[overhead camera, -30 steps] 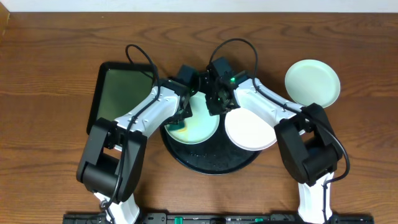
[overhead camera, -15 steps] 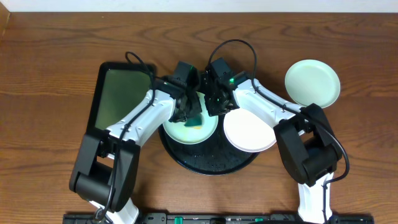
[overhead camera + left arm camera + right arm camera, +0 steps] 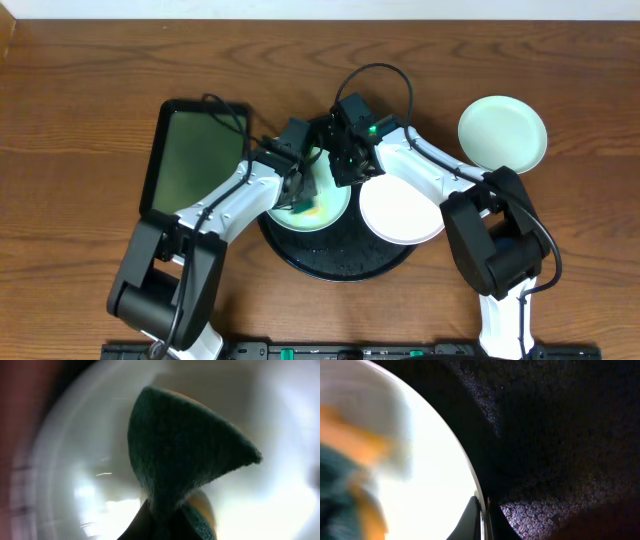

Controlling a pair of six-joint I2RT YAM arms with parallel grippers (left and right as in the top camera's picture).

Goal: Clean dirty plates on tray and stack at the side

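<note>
A pale mint plate (image 3: 328, 203) with a yellowish smear lies on the left of the black tray (image 3: 340, 262). My left gripper (image 3: 298, 196) is shut on a green and yellow sponge (image 3: 303, 209) and presses it on that plate. The left wrist view shows the sponge (image 3: 185, 455) on the plate (image 3: 75, 465), held in the jaws (image 3: 167, 527). My right gripper (image 3: 345, 172) is shut on this plate's right rim. In the right wrist view, its fingers (image 3: 482, 520) clamp the plate rim (image 3: 445, 450) above the tray (image 3: 560, 435). A white plate (image 3: 402, 210) rests on the tray's right side. A second mint plate (image 3: 503, 133) sits on the table at the right.
A rectangular dark green tray (image 3: 195, 155) lies to the left of the black tray, under the left arm's cable. Both arms cross over the black tray's back edge. Brown wooden table (image 3: 80, 120) all around.
The left gripper has swept the sponge across the mint plate, first toward the right, then back down to the left. The right gripper has kept its hold on the rim.
</note>
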